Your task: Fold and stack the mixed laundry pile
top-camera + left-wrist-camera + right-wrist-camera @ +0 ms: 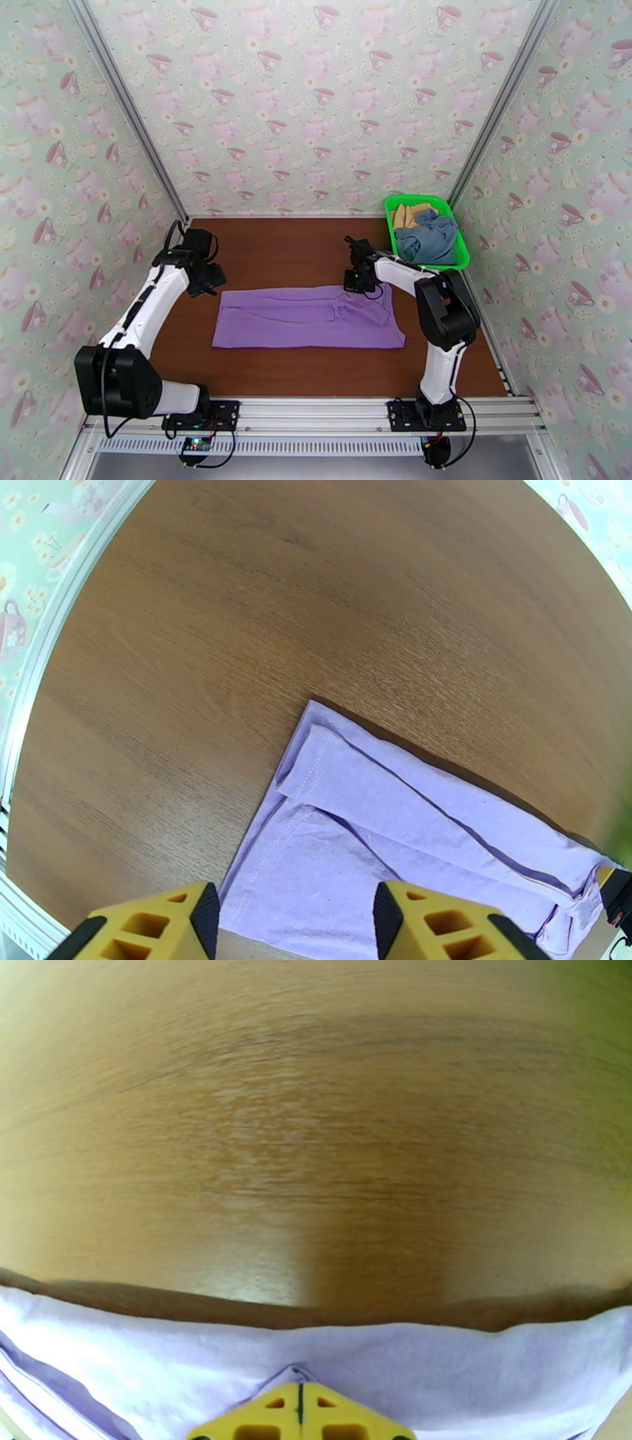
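A lilac purple garment (pixel 308 317) lies flat across the middle of the brown table (pixel 276 245), folded into a long strip. My right gripper (pixel 360 283) is down at the strip's far edge near its right end; in the right wrist view its yellow fingertips (pixel 300 1418) are pressed together with lilac cloth (pixel 442 1370) pinched between them. My left gripper (pixel 207 283) hovers just past the strip's far left corner. In the left wrist view it (pixel 292 930) stands open over that corner of the garment (pixel 340 827). The slate blue-grey garment (pixel 430 238) and the tan-yellow one (pixel 411 213) lie bunched in the basket.
The bright green mesh basket (pixel 419 198) sits in the table's far right corner against the patterned walls. Bare wood stretches behind and in front of the lilac strip. A metal rail (pixel 316 414) with both arm bases runs along the near edge.
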Action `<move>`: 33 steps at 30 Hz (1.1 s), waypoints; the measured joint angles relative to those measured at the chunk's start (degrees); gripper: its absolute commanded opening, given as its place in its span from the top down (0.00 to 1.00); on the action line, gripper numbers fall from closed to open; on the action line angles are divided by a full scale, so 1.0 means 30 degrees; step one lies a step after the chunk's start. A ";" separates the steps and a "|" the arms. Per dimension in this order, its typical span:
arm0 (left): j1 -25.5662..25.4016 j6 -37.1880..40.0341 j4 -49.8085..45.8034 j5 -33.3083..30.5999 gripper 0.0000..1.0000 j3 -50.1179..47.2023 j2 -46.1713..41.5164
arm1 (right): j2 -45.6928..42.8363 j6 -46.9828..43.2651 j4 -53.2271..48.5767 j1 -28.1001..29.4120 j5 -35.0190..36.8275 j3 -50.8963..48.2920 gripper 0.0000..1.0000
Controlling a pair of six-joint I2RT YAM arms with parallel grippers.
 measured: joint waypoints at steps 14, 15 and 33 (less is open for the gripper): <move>-0.0146 -0.0007 -0.0270 0.0022 0.42 -0.0007 -0.1989 | -0.8619 0.1552 -0.0590 0.3439 0.1727 -0.5348 0.86; -0.0146 -0.0007 -0.0262 0.0051 0.41 -0.0022 -0.2149 | -0.9471 0.1938 -0.0554 0.3934 0.1785 -0.6244 0.78; -0.0146 -0.0007 -0.0255 0.0058 0.40 -0.0364 -0.2710 | -1.4528 0.4918 -0.2441 0.4626 0.3891 -0.8240 0.77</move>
